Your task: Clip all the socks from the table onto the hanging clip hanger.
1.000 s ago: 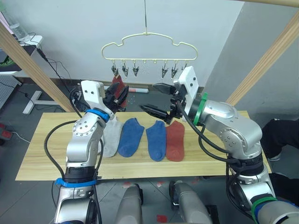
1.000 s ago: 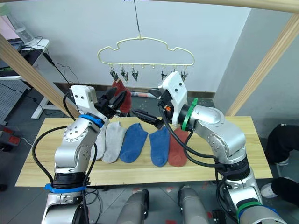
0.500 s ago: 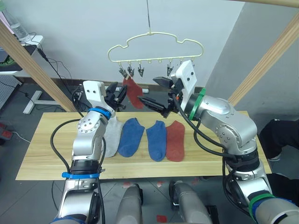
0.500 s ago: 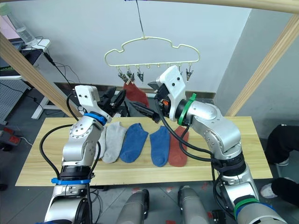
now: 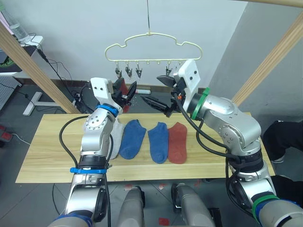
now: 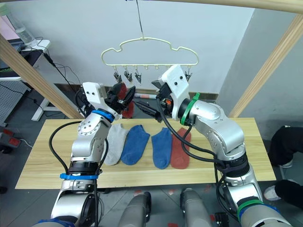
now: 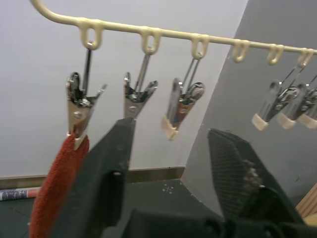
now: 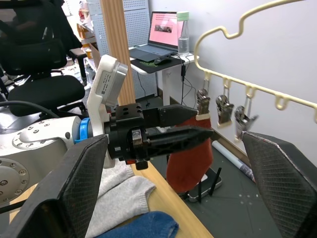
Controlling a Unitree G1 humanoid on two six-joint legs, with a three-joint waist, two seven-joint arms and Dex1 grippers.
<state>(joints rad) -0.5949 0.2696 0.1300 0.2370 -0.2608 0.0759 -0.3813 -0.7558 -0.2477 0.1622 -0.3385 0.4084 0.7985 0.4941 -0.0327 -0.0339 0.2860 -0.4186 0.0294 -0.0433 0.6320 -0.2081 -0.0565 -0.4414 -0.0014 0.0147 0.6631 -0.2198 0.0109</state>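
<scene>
The clip hanger hung from its hook above the far edge of the table, a row of silver clips dangling under its wavy wire. One rust-red sock hung from the first clip at the robot's left end of the row — the left wrist view showed that clip biting the sock's top edge, with the next two clips beside it bare. The left gripper was raised just below those clips, close beside the hanging sock, its two black fingers spread apart with nothing between them. The right gripper was lifted near the middle of the hanger, pointing toward the left gripper; its fingers stood wide apart and held nothing. On the table the other socks lay side by side in a row: a light grey sock partly hidden behind the left arm, then a blue sock, a second blue sock just beside it, and a second rust-red sock at the robot's right end, touching the blue one next to it. How many grey socks lay behind the arm could not be told. Slanted wooden poles framed the scene on both sides — behind them, a desk with a laptop stood by the wall.
</scene>
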